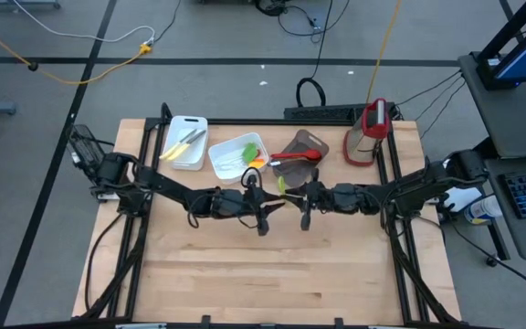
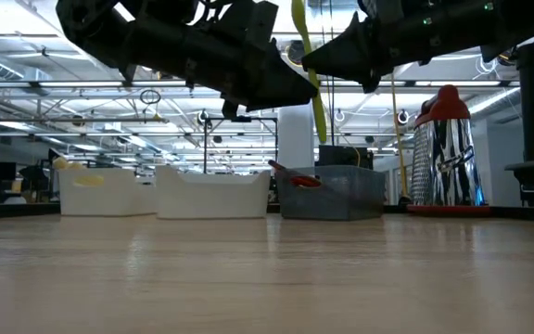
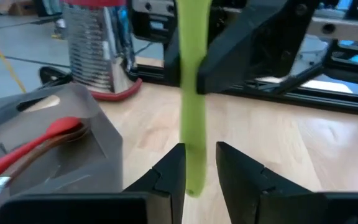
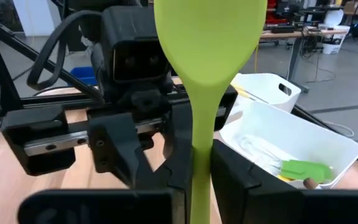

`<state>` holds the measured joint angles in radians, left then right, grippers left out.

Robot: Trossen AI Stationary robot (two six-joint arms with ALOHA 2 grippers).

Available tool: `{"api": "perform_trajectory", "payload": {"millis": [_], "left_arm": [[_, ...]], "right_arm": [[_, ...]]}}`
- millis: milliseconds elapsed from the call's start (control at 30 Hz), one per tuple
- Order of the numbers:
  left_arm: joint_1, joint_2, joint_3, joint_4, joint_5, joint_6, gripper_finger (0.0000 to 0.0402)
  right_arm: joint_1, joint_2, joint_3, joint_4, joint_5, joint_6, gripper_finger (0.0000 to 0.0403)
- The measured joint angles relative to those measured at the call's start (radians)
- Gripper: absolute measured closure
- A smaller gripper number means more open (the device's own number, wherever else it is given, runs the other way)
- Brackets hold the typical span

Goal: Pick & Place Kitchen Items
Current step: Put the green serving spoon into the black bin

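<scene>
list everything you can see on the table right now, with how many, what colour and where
green spoon: one, lime green, in the air at table centre, between both grippers
bins: two white, one grey, in a row at the table's far edge
red spoon: one, in the grey bin
grater: one, silver with red top, far right of the bins
table: one, pale wood
right gripper: shut on the green spoon
left gripper: jaws either side of the spoon's handle end

Overhead, table-level and two close, facing wrist cameras share the green spoon.
</scene>
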<state>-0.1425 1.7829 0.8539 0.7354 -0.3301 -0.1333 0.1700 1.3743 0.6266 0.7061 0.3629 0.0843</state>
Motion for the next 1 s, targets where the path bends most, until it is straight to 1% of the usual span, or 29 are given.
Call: {"api": "perform_trajectory", "payload": {"millis": [133,367,467,533,600,667,800,933,1000], "left_arm": [[0.001,0.000,0.000,-0.004,0.052,0.011,0.0300],[0.026,0.000,0.000,0.038,0.045,0.016,0.0238],[0.046,0.000,0.000,0.070,0.082,0.020,0.0221],[0.055,0.000,0.000,0.087,0.106,0.010,0.0219],[0.059,0.000,0.000,0.088,0.114,-0.002,0.0226],[0.064,0.000,0.000,0.086,0.113,-0.006,0.0242],[0.064,0.000,0.000,0.083,0.113,-0.004,0.0298],[0.063,0.000,0.000,0.075,0.113,-0.001,0.0354],[0.063,0.000,0.000,0.070,0.113,-0.013,0.0354]], "right_arm": [[0.001,0.000,0.000,-0.006,-0.001,-0.023,0.0368],[-0.001,0.000,0.000,0.044,-0.004,-0.018,0.0372],[0.000,0.000,0.000,0.065,-0.009,-0.032,0.0369],[-0.001,0.000,0.000,0.101,-0.008,-0.059,0.0367],[-0.002,-0.001,0.000,0.139,-0.005,-0.075,0.0366],[-0.002,-0.001,0.000,0.147,-0.005,-0.077,0.0368],[-0.002,-0.001,0.000,0.131,0.003,-0.079,0.0371],[-0.014,0.000,0.000,0.109,0.004,-0.052,0.0364],[-0.020,-0.001,0.001,0.091,0.003,-0.045,0.0360]]}}
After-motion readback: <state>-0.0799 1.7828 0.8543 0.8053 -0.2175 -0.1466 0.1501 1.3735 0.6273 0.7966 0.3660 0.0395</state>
